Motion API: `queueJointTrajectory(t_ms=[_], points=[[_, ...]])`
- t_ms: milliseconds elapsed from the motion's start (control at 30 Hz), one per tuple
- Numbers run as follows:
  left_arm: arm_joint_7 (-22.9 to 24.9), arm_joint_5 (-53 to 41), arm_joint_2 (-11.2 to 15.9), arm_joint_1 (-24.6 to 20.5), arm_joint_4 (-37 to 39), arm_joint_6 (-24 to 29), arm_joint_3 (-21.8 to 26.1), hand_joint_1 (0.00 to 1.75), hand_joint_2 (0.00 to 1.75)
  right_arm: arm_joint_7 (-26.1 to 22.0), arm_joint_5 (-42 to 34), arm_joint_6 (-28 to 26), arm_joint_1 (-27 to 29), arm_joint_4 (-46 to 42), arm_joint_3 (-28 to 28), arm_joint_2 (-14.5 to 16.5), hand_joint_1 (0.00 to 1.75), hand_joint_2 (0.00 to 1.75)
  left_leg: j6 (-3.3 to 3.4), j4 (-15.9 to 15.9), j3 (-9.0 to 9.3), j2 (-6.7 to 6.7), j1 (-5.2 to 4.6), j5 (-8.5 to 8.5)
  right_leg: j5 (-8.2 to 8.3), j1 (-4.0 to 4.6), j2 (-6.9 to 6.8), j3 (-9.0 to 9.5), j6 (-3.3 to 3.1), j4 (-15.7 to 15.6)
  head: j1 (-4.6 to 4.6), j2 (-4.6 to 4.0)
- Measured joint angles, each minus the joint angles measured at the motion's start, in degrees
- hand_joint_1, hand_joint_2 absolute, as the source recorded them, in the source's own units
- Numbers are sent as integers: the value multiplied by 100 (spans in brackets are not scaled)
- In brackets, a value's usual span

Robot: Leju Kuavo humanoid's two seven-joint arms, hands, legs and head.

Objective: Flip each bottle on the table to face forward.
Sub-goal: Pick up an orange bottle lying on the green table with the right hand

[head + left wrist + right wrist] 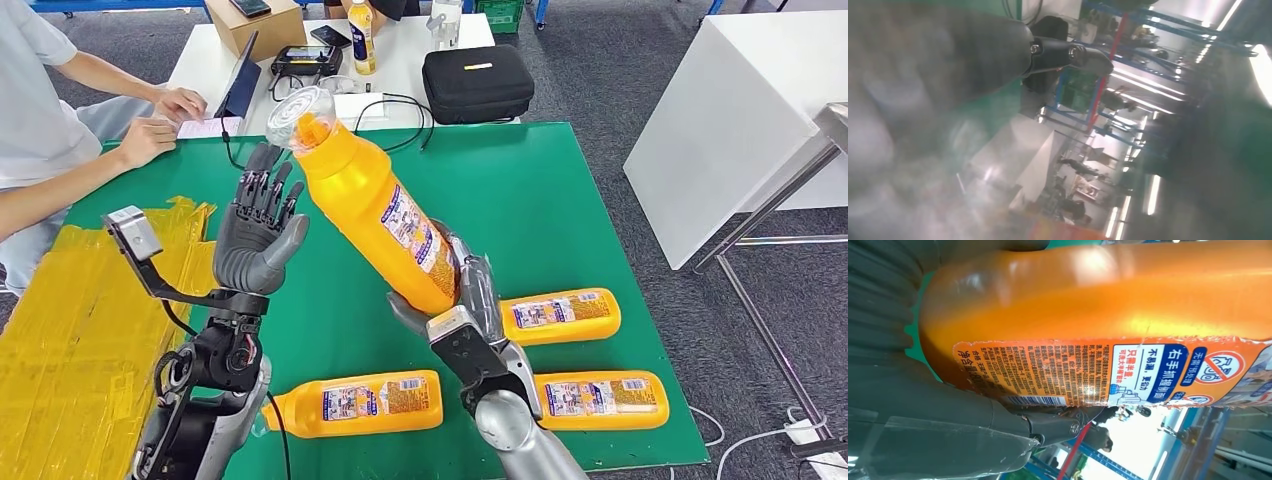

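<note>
My right hand (468, 300) grips the base of a large orange bottle (372, 210) and holds it tilted above the green mat (560, 190), its clear cap toward the far left. In the right wrist view the same bottle (1088, 315) sits close against my right hand (923, 410), its printed back label facing the camera. My left hand (258, 235) is raised beside the bottle's neck, fingers spread, holding nothing. Three more orange bottles lie flat on the mat: one near the front left (360, 402), one at the right (560, 315), one at the front right (600, 398).
A person (60, 110) sits at the far left, hands by a laptop (240, 85). A white table behind holds a black case (478, 82), a cardboard box (268, 28) and a small drink bottle (362, 40). Yellow tape (70, 320) covers the mat's left side. A white table (740, 110) stands right.
</note>
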Motion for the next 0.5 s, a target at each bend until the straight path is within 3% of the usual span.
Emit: queueJointTrajectory(t_ms=[500], points=[[-161, -38, 0, 81, -100, -96, -191, 0, 175, 324, -198, 385, -726, 1356, -26, -29, 155, 175, 1, 2, 0, -3, -1, 1, 0, 0, -4, 1, 0, 0, 1, 0]])
